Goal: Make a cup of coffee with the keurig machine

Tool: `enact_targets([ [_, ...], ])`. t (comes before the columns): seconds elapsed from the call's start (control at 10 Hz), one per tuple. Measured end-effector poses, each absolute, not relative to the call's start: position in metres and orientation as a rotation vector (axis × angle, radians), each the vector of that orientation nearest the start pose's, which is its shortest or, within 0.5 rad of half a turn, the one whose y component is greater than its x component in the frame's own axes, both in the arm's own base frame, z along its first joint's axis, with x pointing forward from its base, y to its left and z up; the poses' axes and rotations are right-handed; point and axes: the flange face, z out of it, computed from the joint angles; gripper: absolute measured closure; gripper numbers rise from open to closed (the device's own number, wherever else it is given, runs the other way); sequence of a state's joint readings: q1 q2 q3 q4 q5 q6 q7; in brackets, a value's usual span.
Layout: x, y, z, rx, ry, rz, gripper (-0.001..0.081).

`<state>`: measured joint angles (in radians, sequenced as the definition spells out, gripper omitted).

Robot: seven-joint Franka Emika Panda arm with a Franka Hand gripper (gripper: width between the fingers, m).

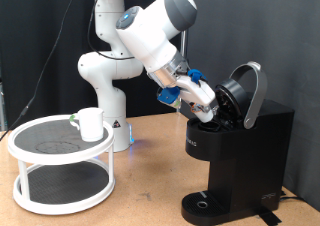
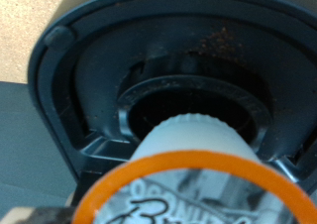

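One pod at the brew chamber; nothing brewed yet, as far as shows.
The keurig machine point(image 1: 240, 146) stands at the exterior view's right with its lid point(image 1: 247, 91) tilted up. The gripper point(image 1: 205, 104), closed on a coffee pod point(image 2: 193, 174), holds it at the open chamber point(image 2: 188, 100), pod axis pointing into the well. The cup point(image 1: 91, 123) sits on the white rack point(image 1: 60, 156), far left, well apart from the drip tray point(image 1: 205, 203).

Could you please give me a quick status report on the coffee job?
Gripper at the keurig's open lid, jaws carrying a pod just above the brew chamber. Cup on the white stand. Nothing blocking.
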<state>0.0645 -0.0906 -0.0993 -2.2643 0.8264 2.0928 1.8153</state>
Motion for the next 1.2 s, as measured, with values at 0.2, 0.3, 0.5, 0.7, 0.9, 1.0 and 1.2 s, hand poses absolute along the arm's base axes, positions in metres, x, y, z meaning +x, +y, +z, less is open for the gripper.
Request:
enact_targets([
  [0.2, 0.506, 0.023, 0.396, -1.075, 2.428, 0.827, 0.0341],
  [0.3, 0.506, 0.025, 0.393, -1.076, 2.433, 0.824, 0.0341],
  [0.5, 0.505, 0.028, 0.388, -1.074, 2.438, 0.811, 0.0341],
  [0.7, 0.505, 0.030, 0.386, -1.073, 2.440, 0.806, 0.0341],
  [0.9, 0.506, 0.031, 0.383, -1.067, 2.443, 0.804, 0.0341],
  [1.0, 0.507, 0.031, 0.382, -1.066, 2.444, 0.804, 0.0341],
  [1.2, 0.507, 0.032, 0.381, -1.065, 2.445, 0.802, 0.0341],
])
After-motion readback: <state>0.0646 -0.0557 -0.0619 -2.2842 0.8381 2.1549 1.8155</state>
